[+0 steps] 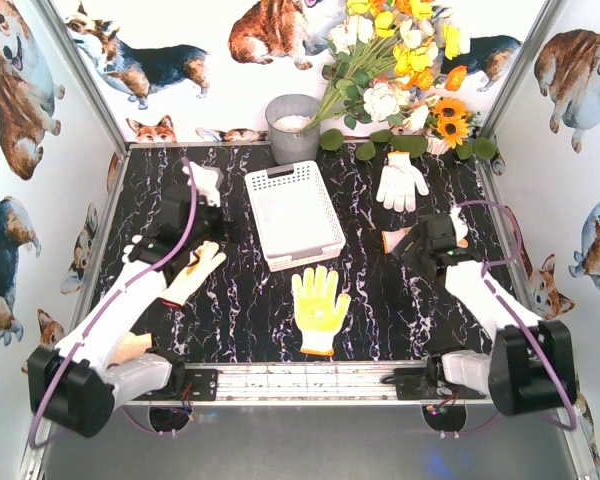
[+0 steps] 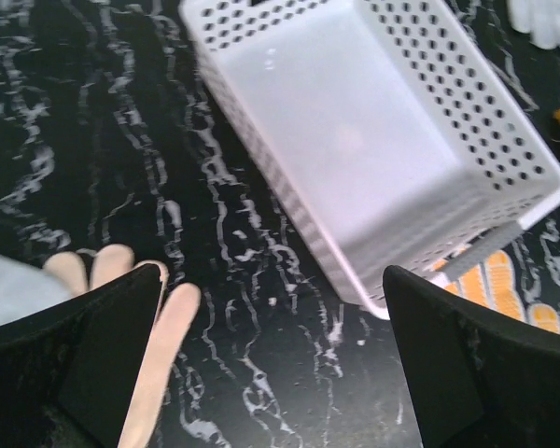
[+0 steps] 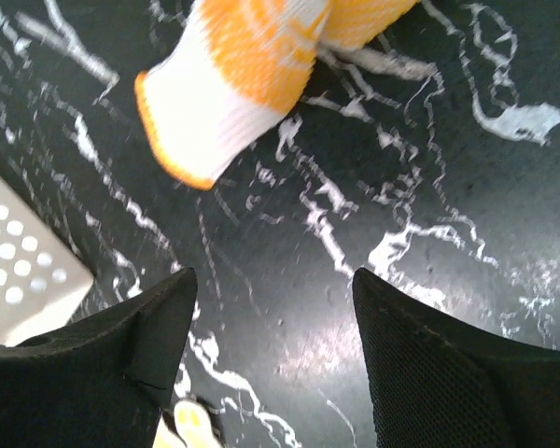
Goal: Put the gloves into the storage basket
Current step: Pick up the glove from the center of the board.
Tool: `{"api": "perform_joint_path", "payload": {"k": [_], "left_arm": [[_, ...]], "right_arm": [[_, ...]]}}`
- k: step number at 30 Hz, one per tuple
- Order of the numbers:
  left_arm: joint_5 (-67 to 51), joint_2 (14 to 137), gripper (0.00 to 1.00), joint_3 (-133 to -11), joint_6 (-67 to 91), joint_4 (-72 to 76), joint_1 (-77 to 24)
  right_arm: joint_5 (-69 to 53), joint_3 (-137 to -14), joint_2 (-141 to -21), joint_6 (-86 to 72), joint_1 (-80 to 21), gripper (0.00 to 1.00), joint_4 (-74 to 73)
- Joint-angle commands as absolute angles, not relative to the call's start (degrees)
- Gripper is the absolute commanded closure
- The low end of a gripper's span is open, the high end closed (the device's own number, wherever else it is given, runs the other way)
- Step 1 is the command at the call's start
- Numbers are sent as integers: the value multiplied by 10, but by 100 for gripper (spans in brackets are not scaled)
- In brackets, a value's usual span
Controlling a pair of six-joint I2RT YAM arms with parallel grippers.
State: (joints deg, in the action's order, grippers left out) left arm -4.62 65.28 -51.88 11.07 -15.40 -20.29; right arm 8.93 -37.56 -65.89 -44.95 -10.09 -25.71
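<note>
The basket [image 1: 293, 212] sat empty at centre, with the gloves [image 1: 319, 305] lying flat around it. Being soft, light, limp knit, they probably want a pinch of bunched fabric at the palm or cuff. The left gripper [image 2: 271, 280] and right gripper [image 3: 273, 275] stood wide and empty.

Storage basket [image 1: 293, 215] centre, bucket [image 1: 292, 127] behind, gloves [image 1: 319, 303] left, right and before it.

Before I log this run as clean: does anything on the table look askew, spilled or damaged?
Nothing looks spilled or damaged. The storage basket sits slightly turned against the table's edges and empty; the yellow glove and white glove lie loose outside it.
</note>
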Motion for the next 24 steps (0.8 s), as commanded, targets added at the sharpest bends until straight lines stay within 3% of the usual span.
{"api": "perform_joint_path", "payload": {"k": [1, 16, 24], "left_arm": [[18, 602, 0, -478, 78, -146, -183], [53, 579, 0, -459, 39, -142, -182], [53, 580, 0, -464, 36, -146, -182]], "right_arm": [[35, -403, -709, -463, -34, 30, -174], [5, -486, -884, -464, 35, 35, -90], [12, -506, -933, -450, 42, 54, -94]]}}
